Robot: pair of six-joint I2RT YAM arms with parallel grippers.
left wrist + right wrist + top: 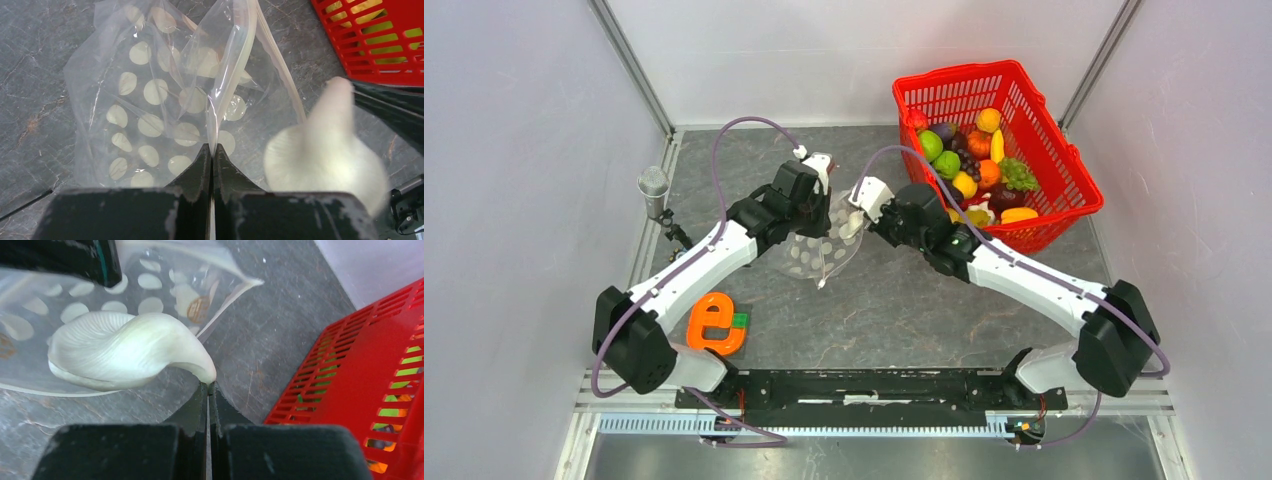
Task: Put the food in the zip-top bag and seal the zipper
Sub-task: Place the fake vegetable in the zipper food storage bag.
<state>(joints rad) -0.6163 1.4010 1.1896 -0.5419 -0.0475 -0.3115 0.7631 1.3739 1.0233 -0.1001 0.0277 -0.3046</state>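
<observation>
Left gripper (211, 151), jaws pressed together, pinches the zip-top bag (150, 95) by its mouth edge, just left of the red basket (1064, 150). Right gripper (208, 386) nips a white ribbed toy (125, 347) by its tip, against the bag. Colourful food (969, 150) fills the basket.

Red mesh basket (1064, 160), orange e-shaped toy (712, 322)

from above, the left arm (769, 212) hides part of the zip-top bag (812, 256); in the left wrist view the white food piece (325, 150) is blurred, the red basket (380, 40) cropped.
</observation>
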